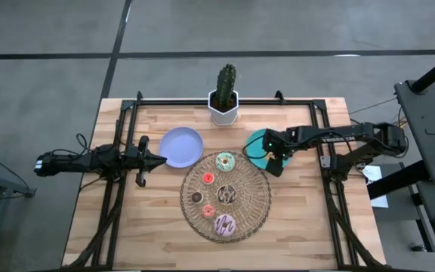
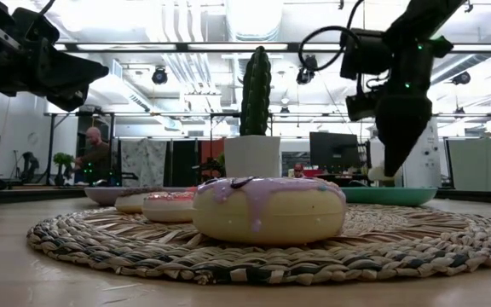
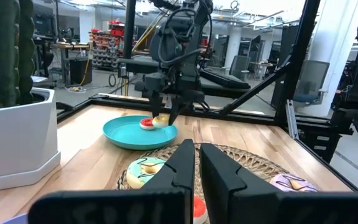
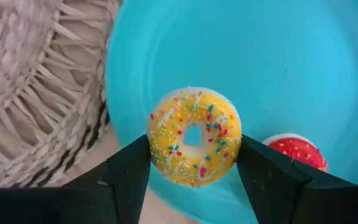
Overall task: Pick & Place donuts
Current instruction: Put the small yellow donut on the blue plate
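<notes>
While the pale wooden table [image 1: 157,234] fills the overhead view, a large round woven wicker mat [image 1: 257,198] lies at its middle and serves as the landmark. On the mat rest six toy donuts: a white-green iced ring [image 1: 225,161] at the far edge, a brown-white ring [image 1: 226,194] at the centre, a pink iced ring [image 1: 225,224] at the near edge, and three tiny ones, two orange-red [image 1: 208,178] and one dark brown [image 1: 197,198], on the mat's left part. A lavender round plate [image 1: 181,146] sits just beyond the mat's far left edge, bare. A teal round plate [image 4: 303,68] sits just beyond the far right edge, holding a tiny red ring [image 4: 297,152].

Above that teal plate hangs the right gripper [image 4: 194,165], its jaws closed on either side of a tiny yellow sprinkled donut [image 4: 194,144], gripping it by its rim. The left gripper [image 1: 157,159] waits left of the mat beside the lavender plate, fingers together and empty.

The donuts look light, stiff and smooth, probably slippery plastic. Squeezing across the outer rim, level and centred, seems the safest hold.
</notes>
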